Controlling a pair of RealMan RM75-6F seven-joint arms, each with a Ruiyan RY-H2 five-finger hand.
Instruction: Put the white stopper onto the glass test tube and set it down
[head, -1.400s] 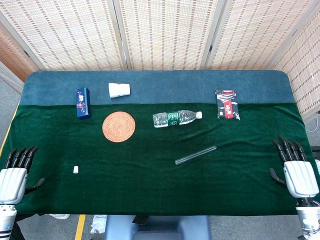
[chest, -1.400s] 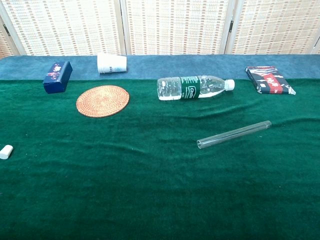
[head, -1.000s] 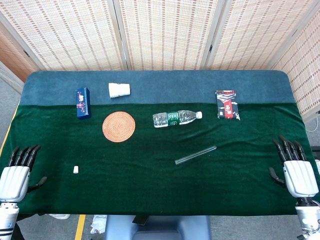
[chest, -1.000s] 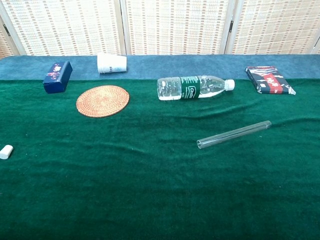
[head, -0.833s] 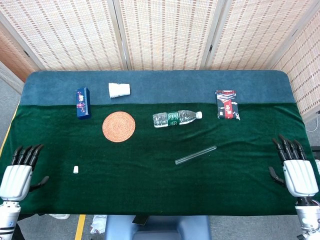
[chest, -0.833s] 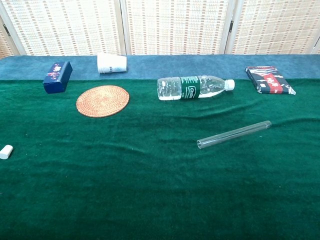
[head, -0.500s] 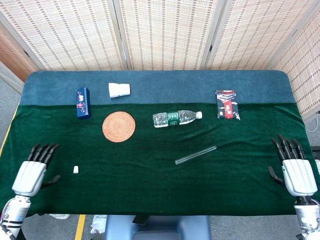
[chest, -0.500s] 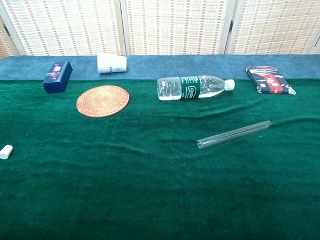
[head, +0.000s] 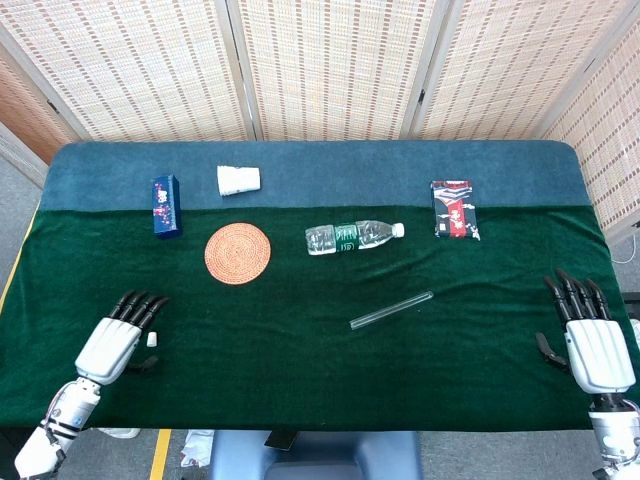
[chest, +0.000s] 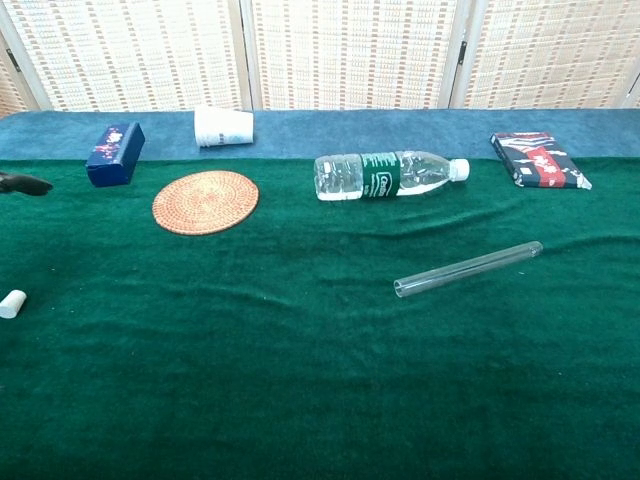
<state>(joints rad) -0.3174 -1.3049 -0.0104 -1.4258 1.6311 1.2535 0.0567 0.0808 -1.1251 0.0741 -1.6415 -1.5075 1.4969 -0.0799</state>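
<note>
The small white stopper (head: 152, 339) (chest: 11, 303) lies on the green cloth at the left. My left hand (head: 118, 341) hovers just left of it, fingers apart and holding nothing; only a dark fingertip (chest: 28, 184) shows in the chest view. The glass test tube (head: 391, 309) (chest: 468, 269) lies diagonally on the cloth right of centre, its open end toward me. My right hand (head: 591, 338) stays at the table's right edge, far from the tube, fingers spread and empty.
A water bottle (head: 353, 237) (chest: 388, 175) lies on its side behind the tube. A woven coaster (head: 238, 253), a blue box (head: 166, 205) and a white paper cup (head: 239, 180) sit at the back left. A dark packet (head: 454, 209) lies at the back right.
My left hand has moved right and forward from the table's left edge to right beside the stopper. The right hand, stopper and tube have not moved.
</note>
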